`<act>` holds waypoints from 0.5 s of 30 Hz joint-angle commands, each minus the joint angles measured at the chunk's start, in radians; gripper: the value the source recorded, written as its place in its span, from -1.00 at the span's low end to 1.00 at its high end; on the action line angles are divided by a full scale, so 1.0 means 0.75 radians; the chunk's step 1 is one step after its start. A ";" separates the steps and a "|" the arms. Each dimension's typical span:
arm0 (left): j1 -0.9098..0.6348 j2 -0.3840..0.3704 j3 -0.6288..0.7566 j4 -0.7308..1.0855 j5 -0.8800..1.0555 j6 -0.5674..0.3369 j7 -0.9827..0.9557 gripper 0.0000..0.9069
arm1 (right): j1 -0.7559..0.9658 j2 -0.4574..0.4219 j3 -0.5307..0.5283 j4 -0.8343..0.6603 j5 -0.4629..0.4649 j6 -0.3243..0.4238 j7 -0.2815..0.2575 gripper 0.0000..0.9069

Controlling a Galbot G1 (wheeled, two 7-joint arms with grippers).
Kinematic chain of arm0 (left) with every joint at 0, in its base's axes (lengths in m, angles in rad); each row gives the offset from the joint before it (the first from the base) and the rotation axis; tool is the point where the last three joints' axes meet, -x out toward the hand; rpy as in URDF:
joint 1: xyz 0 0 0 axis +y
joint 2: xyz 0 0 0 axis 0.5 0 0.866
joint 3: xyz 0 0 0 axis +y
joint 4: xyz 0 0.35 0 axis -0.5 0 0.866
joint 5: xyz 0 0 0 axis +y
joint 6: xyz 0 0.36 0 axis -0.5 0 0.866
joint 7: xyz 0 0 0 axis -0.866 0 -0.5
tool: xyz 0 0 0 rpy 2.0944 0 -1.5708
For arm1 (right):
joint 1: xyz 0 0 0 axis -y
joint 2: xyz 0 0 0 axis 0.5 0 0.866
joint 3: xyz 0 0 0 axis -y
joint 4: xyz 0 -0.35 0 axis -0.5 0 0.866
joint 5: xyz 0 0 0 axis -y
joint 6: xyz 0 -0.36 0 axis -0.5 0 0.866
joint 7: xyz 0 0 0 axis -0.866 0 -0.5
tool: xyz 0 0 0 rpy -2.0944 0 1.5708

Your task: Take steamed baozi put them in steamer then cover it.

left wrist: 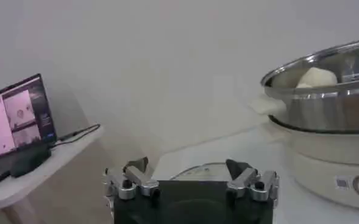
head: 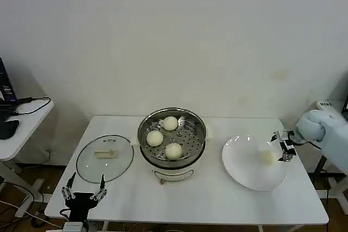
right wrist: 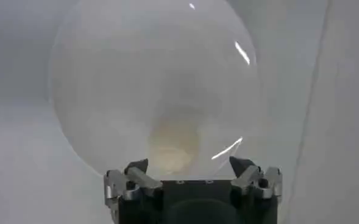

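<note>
The steel steamer point(head: 200, 132) stands mid-table on its cream base, with three baozi point(head: 170, 123) point(head: 155, 138) point(head: 173, 150) on the perforated tray. A further baozi point(head: 267, 157) lies on the white plate point(head: 244, 172) at the right. My right gripper point(head: 281, 147) hovers open at the plate's right edge, just beside that baozi point(right wrist: 173, 145), which lies ahead of the right gripper point(right wrist: 188, 165). The glass cover point(head: 105, 157) lies flat left of the steamer. My left gripper point(head: 84, 193) is open near the table's front left, facing the wall.
A side table point(head: 22, 126) with a laptop point(left wrist: 17, 115) and cables stands to the left. The plain wall lies behind the table. The table's right edge is close to the plate.
</note>
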State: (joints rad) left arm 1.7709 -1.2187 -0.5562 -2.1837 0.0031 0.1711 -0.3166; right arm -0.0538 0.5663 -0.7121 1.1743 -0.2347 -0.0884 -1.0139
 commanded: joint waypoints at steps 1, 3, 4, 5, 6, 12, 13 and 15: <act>-0.004 0.001 0.001 0.010 -0.001 0.000 -0.001 1.00 | -0.100 0.129 0.097 -0.169 -0.052 0.001 -0.013 1.00; -0.006 0.000 0.001 0.015 -0.001 0.000 -0.001 1.00 | -0.103 0.137 0.095 -0.174 -0.057 -0.011 -0.013 1.00; -0.007 0.000 0.003 0.016 -0.001 0.000 -0.001 1.00 | -0.105 0.142 0.094 -0.181 -0.058 -0.015 -0.013 1.00; -0.008 0.000 0.003 0.018 -0.001 0.000 0.000 1.00 | -0.107 0.148 0.094 -0.188 -0.064 -0.015 -0.013 1.00; -0.010 0.000 0.004 0.018 -0.001 0.001 0.000 1.00 | -0.109 0.154 0.095 -0.197 -0.067 -0.016 -0.012 1.00; -0.015 -0.001 0.004 0.026 -0.003 0.000 0.000 1.00 | -0.111 0.177 0.104 -0.230 -0.077 -0.020 -0.006 1.00; -0.015 -0.002 0.005 0.026 -0.002 0.000 0.000 1.00 | -0.110 0.179 0.104 -0.233 -0.077 -0.021 -0.006 1.00; -0.017 -0.004 0.006 0.026 -0.002 0.000 -0.001 1.00 | -0.107 0.185 0.104 -0.243 -0.080 -0.024 -0.005 0.93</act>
State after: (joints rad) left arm 1.7586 -1.2212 -0.5527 -2.1658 0.0014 0.1713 -0.3168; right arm -0.1167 0.6733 -0.6530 1.0398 -0.2827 -0.1029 -1.0172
